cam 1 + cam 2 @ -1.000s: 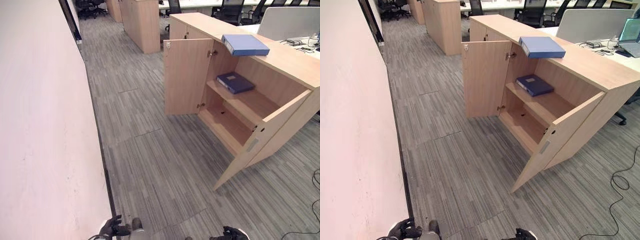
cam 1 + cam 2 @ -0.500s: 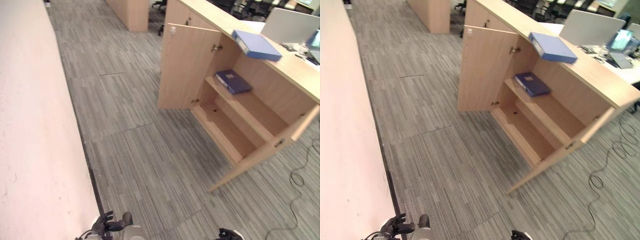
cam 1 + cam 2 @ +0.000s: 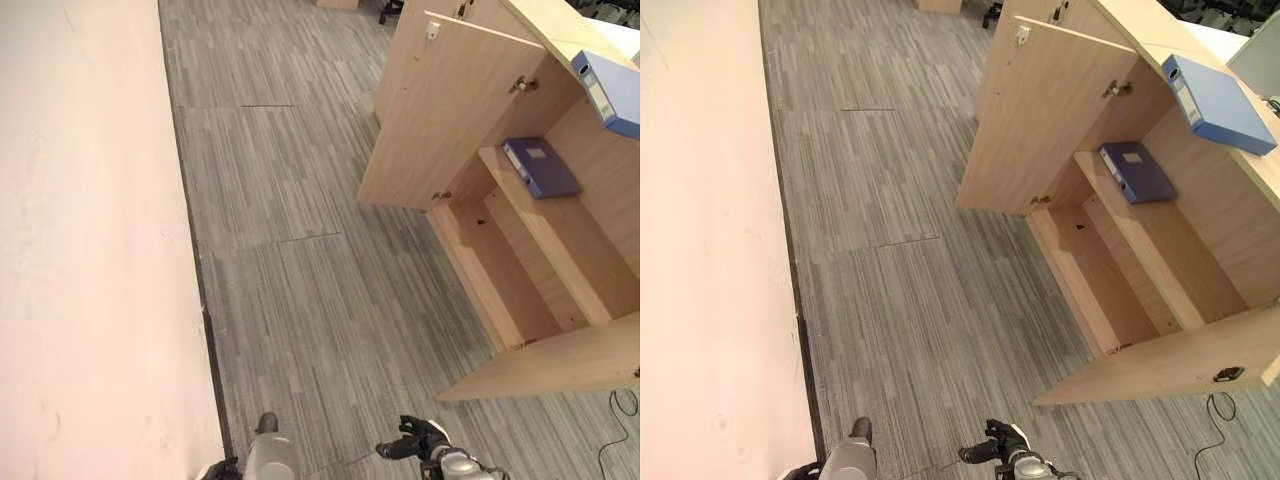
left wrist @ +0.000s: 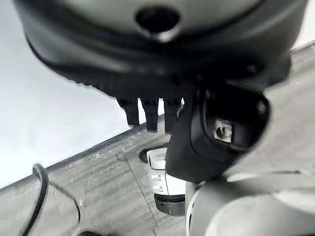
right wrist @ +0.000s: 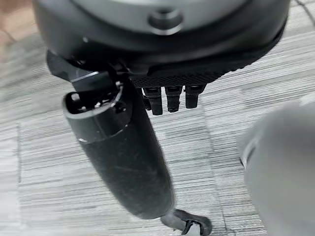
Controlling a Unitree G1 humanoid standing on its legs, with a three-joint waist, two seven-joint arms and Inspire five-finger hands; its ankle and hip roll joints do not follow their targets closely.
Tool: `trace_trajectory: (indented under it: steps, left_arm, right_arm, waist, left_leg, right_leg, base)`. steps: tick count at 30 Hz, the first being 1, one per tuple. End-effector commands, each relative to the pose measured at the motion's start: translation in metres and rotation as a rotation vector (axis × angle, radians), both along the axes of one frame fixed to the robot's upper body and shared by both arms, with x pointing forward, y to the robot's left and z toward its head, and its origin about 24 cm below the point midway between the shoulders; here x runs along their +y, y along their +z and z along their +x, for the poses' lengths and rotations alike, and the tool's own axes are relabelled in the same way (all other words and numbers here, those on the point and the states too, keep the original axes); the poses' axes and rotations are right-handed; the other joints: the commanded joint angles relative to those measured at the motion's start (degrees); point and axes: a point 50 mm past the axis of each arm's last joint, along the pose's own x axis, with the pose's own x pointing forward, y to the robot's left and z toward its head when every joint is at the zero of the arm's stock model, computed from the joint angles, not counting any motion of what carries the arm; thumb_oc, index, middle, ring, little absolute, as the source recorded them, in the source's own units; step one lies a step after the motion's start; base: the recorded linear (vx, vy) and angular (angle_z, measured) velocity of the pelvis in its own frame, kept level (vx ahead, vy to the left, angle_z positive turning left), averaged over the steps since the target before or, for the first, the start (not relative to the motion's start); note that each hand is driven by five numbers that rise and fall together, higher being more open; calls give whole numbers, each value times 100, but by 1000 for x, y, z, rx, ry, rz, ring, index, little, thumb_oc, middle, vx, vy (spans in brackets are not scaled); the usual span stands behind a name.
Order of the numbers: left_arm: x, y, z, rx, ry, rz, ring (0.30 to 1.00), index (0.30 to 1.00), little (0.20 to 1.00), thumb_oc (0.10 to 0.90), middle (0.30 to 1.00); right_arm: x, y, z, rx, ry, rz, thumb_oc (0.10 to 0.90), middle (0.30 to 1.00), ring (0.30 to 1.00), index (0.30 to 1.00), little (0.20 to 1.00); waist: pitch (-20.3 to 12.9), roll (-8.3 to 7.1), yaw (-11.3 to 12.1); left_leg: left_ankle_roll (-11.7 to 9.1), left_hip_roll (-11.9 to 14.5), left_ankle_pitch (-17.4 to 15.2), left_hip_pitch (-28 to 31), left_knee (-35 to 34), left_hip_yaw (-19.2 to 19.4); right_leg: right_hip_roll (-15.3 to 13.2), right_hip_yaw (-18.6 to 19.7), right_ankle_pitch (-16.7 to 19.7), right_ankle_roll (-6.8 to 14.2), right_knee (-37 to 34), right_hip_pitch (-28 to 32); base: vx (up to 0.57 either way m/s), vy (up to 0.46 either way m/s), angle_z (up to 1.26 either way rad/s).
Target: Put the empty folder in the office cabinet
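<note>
Task not begun. Light blue folder (image 3: 1218,98) lies on top of the open office cabinet (image 3: 1160,260), well apart from both hands. Right hand (image 3: 1002,445) and left hand (image 4: 147,105): fingers relaxed, holding nothing.

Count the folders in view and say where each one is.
2. A light blue folder lies on top of the wooden cabinet; a dark blue folder lies on its upper shelf. More may be hidden behind the open doors.
</note>
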Motion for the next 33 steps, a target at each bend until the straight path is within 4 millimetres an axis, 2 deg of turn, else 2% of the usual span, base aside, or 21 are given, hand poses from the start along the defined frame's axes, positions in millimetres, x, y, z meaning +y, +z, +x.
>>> trace_trajectory:
  steps: [1, 3, 4, 5, 7, 8, 9, 10, 11, 14, 16, 19, 20, 21, 23, 25, 27, 28, 29, 31, 33]
  left_arm:
    - [12, 13, 35, -133, -92, 37, 900, 900, 900, 800, 900]
    - [12, 12, 35, -120, -103, 45, 900, 900, 900, 800, 900]
    - [10, 10, 32, -96, -118, 48, 900, 900, 900, 800, 900]
    - [10, 10, 32, -96, -117, 48, 900, 900, 900, 800, 900]
    - [6, 8, 30, -77, -135, 44, 900, 900, 900, 800, 900]
    - [4, 7, 26, -57, -160, 47, 900, 900, 900, 800, 900]
    - [4, 7, 26, -57, -160, 47, 900, 900, 900, 800, 900]
    - [2, 5, 22, -39, -179, 52, 900, 900, 900, 800, 900]
    - [2, 5, 21, -38, -179, 51, 900, 900, 900, 800, 900]
    - [2, 3, 12, -6, -213, 67, 900, 900, 900, 800, 900]
    - [-2, 1, 8, 7, -252, 72, 900, 900, 900, 800, 900]
    - [-12, -1, 5, 9, -273, 58, 900, 900, 900, 800, 900]
    - [-12, -1, 5, 9, -273, 57, 900, 900, 900, 800, 900]
    - [-19, -2, 8, -8, -276, 42, 900, 900, 900, 800, 900]
    - [-24, -3, 9, -17, -282, 27, 900, 900, 900, 800, 900]
    - [-31, -4, 11, -28, -292, 5, 900, 900, 900, 800, 900]
    - [-37, -4, 16, -42, -296, -20, 900, 900, 900, 800, 900]
    - [48, 58, 122, -285, -251, 186, 900, 900, 900, 800, 900]
    - [48, 58, 122, -285, -251, 186, 900, 900, 900, 800, 900]
    - [22, 46, 114, -316, -243, 106, 900, 900, 900, 800, 900]
    - [6, 35, 102, -293, -204, 49, 900, 900, 900, 800, 900]
  right_arm:
    - [-41, 8, 7, -43, -72, -86, 800, 900, 900, 900, 900]
    - [-44, 6, 2, -24, -61, -106, 800, 900, 900, 900, 900]
    - [-48, 4, -5, -2, -55, -130, 800, 900, 900, 900, 900]
    - [-48, 4, -5, -2, -55, -130, 800, 900, 900, 900, 900]
    - [-53, 3, -12, 23, -62, -150, 800, 900, 900, 900, 900]
    - [-58, 1, -19, 46, -75, -165, 800, 900, 900, 900, 900]
    - [-58, 1, -19, 46, -75, -166, 800, 900, 900, 900, 900]
    - [-59, 0, -25, 65, -81, -170, 800, 900, 900, 900, 900]
    - [-60, -1, -25, 66, -80, -171, 800, 900, 900, 900, 900]
    - [-63, -6, -49, 132, -98, -177, 800, 900, 900, 900, 900]
    - [-65, -10, -68, 182, -116, -176, 800, 900, 900, 900, 900]
    - [-70, -11, -83, 221, -169, -170, 800, 900, 900, 900, 900]
    - [-71, -11, -84, 221, -169, -171, 800, 900, 900, 900, 900]
    - [-75, -10, -83, 217, -192, -175, 800, 900, 900, 900, 900]
    - [-77, -9, -81, 208, -197, -177, 800, 900, 900, 900, 900]
    - [-80, -7, -71, 173, -211, -181, 800, 900, 900, 900, 900]
    - [-86, -2, -57, 125, -240, -180, 800, 900, 900, 900, 900]
    - [-111, 6, -55, 122, -210, -195, 800, 900, 900, 900, 900]
    - [-111, 6, -55, 122, -210, -195, 800, 900, 900, 900, 900]
    - [-116, 9, -50, 106, -238, -210, 800, 900, 900, 900, 900]
    - [-116, 11, -40, 78, -256, -220, 800, 900, 900, 900, 900]
  waist:
    - [78, 538, -66]
    - [94, 571, -173]
    - [98, 610, -273]
    - [118, 608, -276]
    - [113, 614, -420]
    - [149, 650, -594]
    - [153, 658, -592]
    - [151, 666, -742]
    - [167, 703, -724]
    - [198, 803, -957]
    - [110, 758, -1028]
    - [45, 751, -1251]
    - [53, 791, -1243]
    - [10, 848, -1305]
    - [-27, 898, -1345]
    - [-38, 925, -1364]
    - [58, 857, -1342]
    - [-46, 973, -1671]
    - [-46, 973, -1671]
    - [38, 943, -1631]
    - [111, 847, -1475]
  left_leg:
    - [69, -230, 527, -154, -869, -148]
    - [46, -314, 436, 34, -919, -90]
    - [-2, -362, 310, 261, -968, -69]
    - [-4, -368, 296, 286, -965, -72]
    - [-74, -458, 149, 534, -1000, -60]
    - [-158, -469, -33, 780, -1007, -93]
    - [-160, -461, -39, 789, -1006, -92]
    - [-208, -450, -174, 958, -994, -164]
    - [-217, -415, -208, 1007, -995, -148]
    - [-345, -368, -492, 1548, -994, -121]
    - [-408, -486, -873, 1902, -975, -229]
    - [-509, -445, -1067, 2095, -767, -436]
    - [-522, -401, -1108, 2104, -734, -425]
    - [-687, -212, -1115, 2045, -486, -426]
    - [-825, -78, -920, 1964, -243, -462]
    - [-1028, 65, -399, 1692, 351, -594]
    - [-1110, -23, 191, 1196, 1336, -888]
    - [-1195, -43, 616, 945, 2155, -603]
    - [-1195, -43, 616, 945, 2155, -603]
    - [-1106, 137, 668, 508, 2653, -388]
    - [-841, 352, 334, 19, 2347, -142]
  right_leg:
    - [714, -254, 34, 184, -371, 94]
    - [600, -564, -279, 184, -903, -50]
    - [412, -917, -694, -121, -1572, -148]
    - [400, -917, -715, -115, -1552, -127]
    - [334, -960, -510, -255, -2444, -334]
    - [216, -875, -135, -181, -3248, -516]
    - [228, -878, -124, -181, -3269, -498]
    - [-19, -777, 137, -59, -3688, -745]
    - [27, -774, 145, -51, -3724, -691]
    - [-419, -819, 473, 63, -3928, -990]
    - [-572, -964, 696, 161, -3921, -764]
    - [-704, -1167, 844, 106, -3671, -597]
    - [-665, -1173, 821, 103, -3659, -579]
    - [-579, -1286, 710, 25, -3492, -544]
    - [-484, -1322, 613, -68, -3449, -502]
    - [-204, -1264, 397, -269, -3516, -356]
    - [59, -1033, 116, -531, -3636, -145]
    - [219, -663, -109, -736, -3619, -27]
    - [219, -663, -109, -736, -3619, -27]
    - [332, -573, -363, -899, -3572, 141]
    - [571, -382, -664, -959, -3718, 571]
  base:
    - [236, 135, 9]
    - [269, 74, -15]
    - [291, 52, -37]
    - [312, 14, -42]
    - [357, -84, -21]
    - [381, -121, 5]
    - [525, -188, 23]
    - [268, -93, 27]
    - [410, -134, 15]
    - [551, -156, -3]
    - [723, -165, 11]
    - [566, -196, 43]
    - [662, -352, 90]
    - [415, -282, 90]
    - [341, -248, 64]
    - [281, -251, 32]
    - [388, -213, -1]
    - [382, -59, -29]
    - [344, 0, -62]
    - [215, -91, -71]
    - [482, -81, -42]
